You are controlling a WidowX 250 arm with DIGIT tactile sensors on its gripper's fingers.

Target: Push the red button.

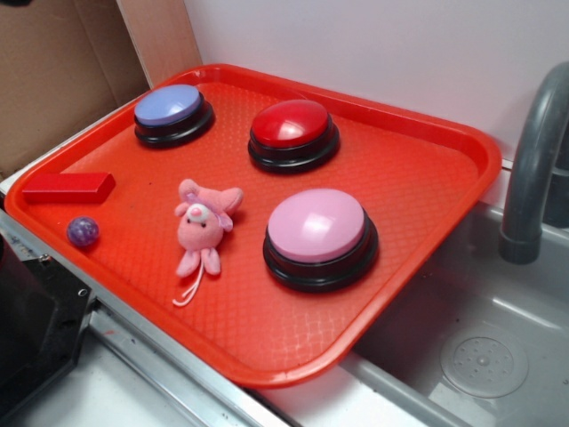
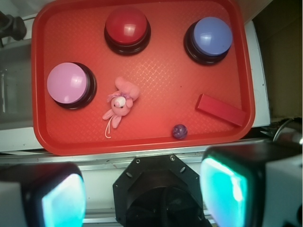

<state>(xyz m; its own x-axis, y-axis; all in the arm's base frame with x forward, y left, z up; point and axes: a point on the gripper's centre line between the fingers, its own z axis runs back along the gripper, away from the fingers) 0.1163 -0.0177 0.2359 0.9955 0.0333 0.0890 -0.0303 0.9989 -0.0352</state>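
The red button [image 1: 292, 124] [image 2: 126, 26], a glossy red dome on a black round base, stands at the far middle of the red tray [image 1: 418, 178] [image 2: 156, 85]. In the wrist view my gripper [image 2: 144, 194] hangs high above, off the tray's near edge and over the black robot base [image 2: 161, 189]. Its two fingers stand far apart, open, with nothing between them. The gripper does not show in the exterior view.
On the tray also stand a pink-domed button [image 1: 318, 229] [image 2: 70, 84] and a blue-domed button [image 1: 172, 111] [image 2: 209, 38]. A pink plush toy [image 1: 204, 229] [image 2: 121, 103], a flat red block [image 1: 69, 186] [image 2: 220, 109] and a small purple ball [image 1: 83, 231] [image 2: 179, 131] lie near it. A grey faucet [image 1: 533, 169] and sink [image 1: 480, 356] are at the right.
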